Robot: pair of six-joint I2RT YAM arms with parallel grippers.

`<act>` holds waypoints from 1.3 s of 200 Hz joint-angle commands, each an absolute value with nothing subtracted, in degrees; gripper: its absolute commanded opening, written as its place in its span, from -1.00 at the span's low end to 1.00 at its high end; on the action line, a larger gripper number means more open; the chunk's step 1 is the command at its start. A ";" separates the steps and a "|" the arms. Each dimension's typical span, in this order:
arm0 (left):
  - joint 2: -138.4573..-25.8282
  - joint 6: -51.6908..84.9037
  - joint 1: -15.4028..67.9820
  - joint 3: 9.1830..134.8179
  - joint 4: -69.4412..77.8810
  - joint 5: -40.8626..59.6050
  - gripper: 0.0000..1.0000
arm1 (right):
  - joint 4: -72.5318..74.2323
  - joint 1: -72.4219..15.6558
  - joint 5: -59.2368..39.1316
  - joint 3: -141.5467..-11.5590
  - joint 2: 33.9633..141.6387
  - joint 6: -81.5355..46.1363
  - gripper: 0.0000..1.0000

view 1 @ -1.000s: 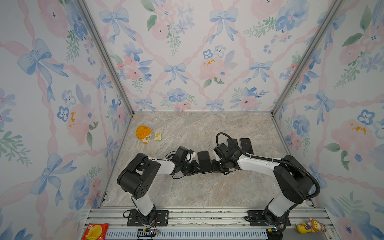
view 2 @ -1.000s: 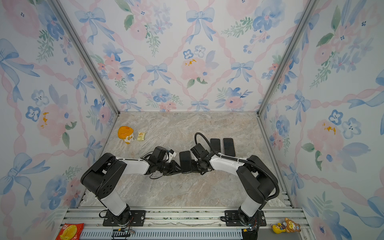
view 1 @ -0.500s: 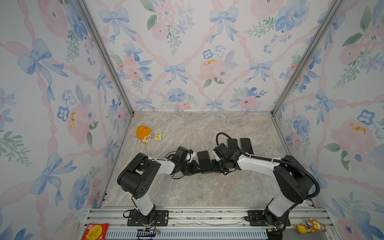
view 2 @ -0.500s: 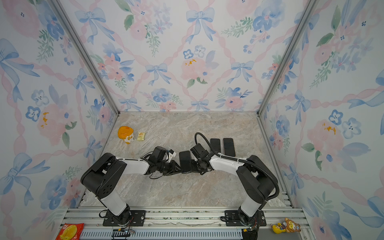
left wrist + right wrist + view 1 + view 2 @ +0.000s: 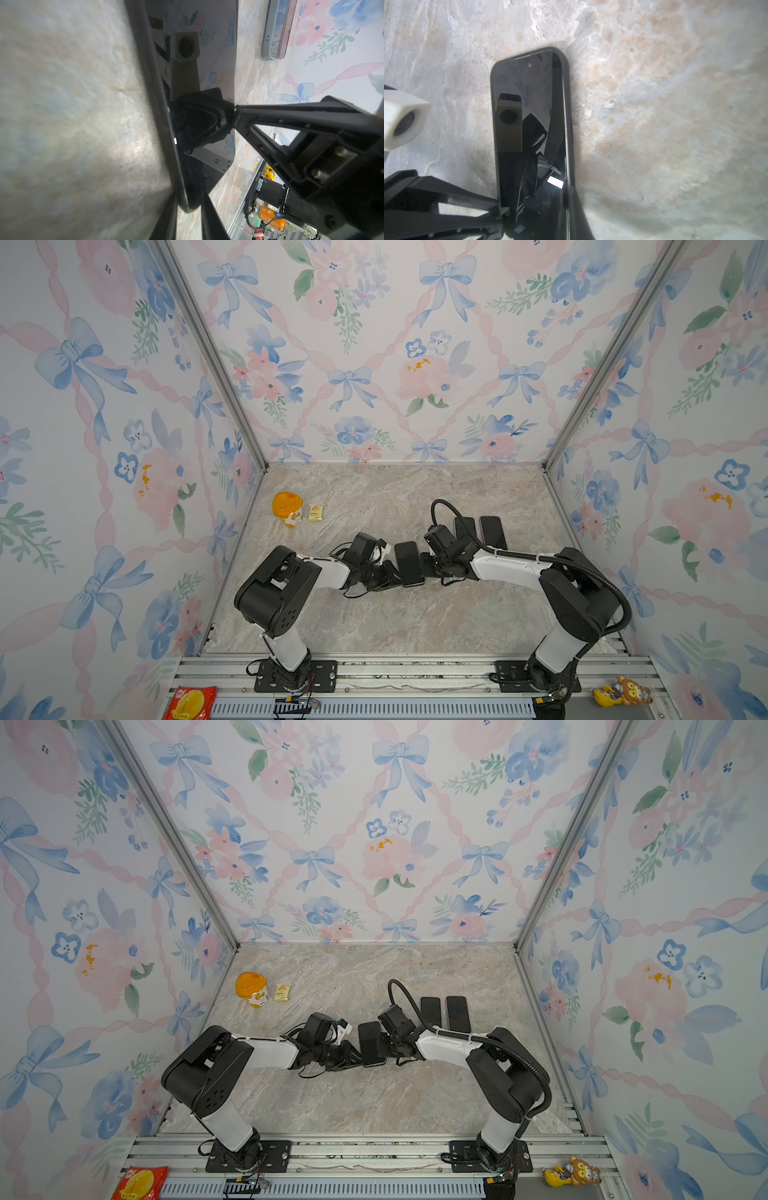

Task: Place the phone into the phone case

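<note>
Near the middle of the counter, a little toward its front edge, the phone (image 5: 409,563) lies screen up inside the black phone case (image 5: 568,108), its long axis running front to back. Both arms reach in low from the front corners and meet at it.

The left gripper (image 5: 188,196) comes in from the left-edge side. Its jaws are narrow and clasp the phone case at a near corner, with 1 finger on the counter side of the rim and 1 on the screen side. The right gripper (image 5: 566,194) has its jaws fully closed with nothing between them. Its joined tip presses on the opposite long edge, where the screen meets the case rim. In the right wrist view a dark strip of the case's inner wall shows along that side of the screen. I cannot tell whether the phone is fully seated there.

Near the right edge, in the back half, an inner spare phone (image 5: 430,1009) and an outer spare phone (image 5: 458,1013) lie flat, side by side. By the left edge, also in the back half, an orange-lidded cup (image 5: 286,506) stands with a small yellow packet (image 5: 316,512) just beside it.

Off the counter, on the front rail, a red snack bag (image 5: 189,701) lies at the left end and a toy (image 5: 621,691) at the right end.
</note>
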State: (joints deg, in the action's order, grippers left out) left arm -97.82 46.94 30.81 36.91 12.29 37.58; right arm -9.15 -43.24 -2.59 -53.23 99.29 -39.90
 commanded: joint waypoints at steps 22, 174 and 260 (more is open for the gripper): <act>-97.98 44.77 29.93 35.34 7.46 34.27 -0.50 | -23.76 -44.24 -6.07 -53.25 97.84 -37.08 -0.75; -98.44 41.43 28.65 41.30 -0.67 35.55 -0.21 | -18.57 -37.27 -18.66 -55.55 98.11 -30.76 -0.58; -102.68 42.92 29.00 40.53 3.85 37.09 -0.39 | -17.91 -39.53 -21.10 -54.15 101.25 -31.01 -0.62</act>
State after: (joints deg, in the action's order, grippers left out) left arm -99.83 42.28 28.51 41.93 5.54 39.42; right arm -17.15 -37.67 -19.97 -55.37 99.46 -30.68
